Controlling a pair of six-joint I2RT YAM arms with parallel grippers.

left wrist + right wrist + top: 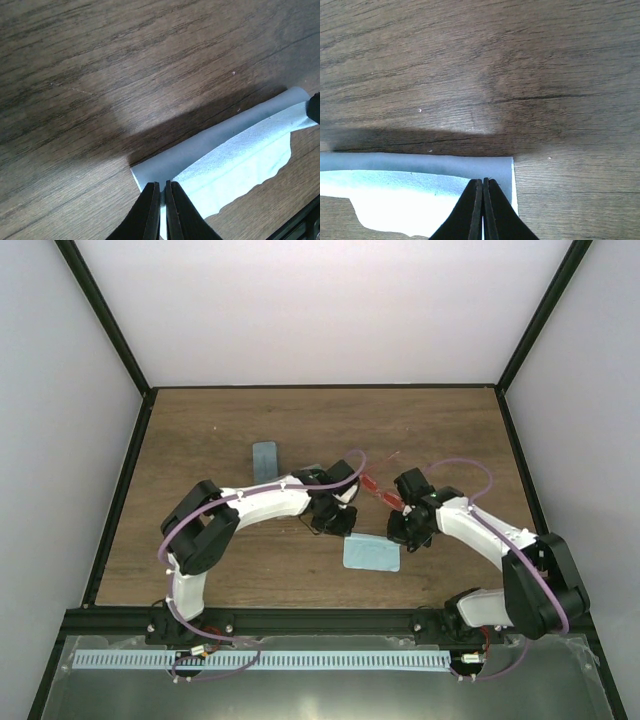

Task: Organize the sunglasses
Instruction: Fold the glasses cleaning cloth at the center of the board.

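Sunglasses [378,487]: on the desk [300,420], just beyond my two end effectors and between them. Left end effector [161,186] and right end effector [483,181]: both closed, each pinching one end of the cloth [371,553]. Case [264,456]: beyond my left end effector, apart.

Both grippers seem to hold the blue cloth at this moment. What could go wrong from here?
1. The left gripper and the right gripper each pinch only an end corner of the cloth. If the arms pull apart, a corner may slip out.
2. In the top view, the red sunglasses sit right between the two wrists, so a swing of either arm could knock them.
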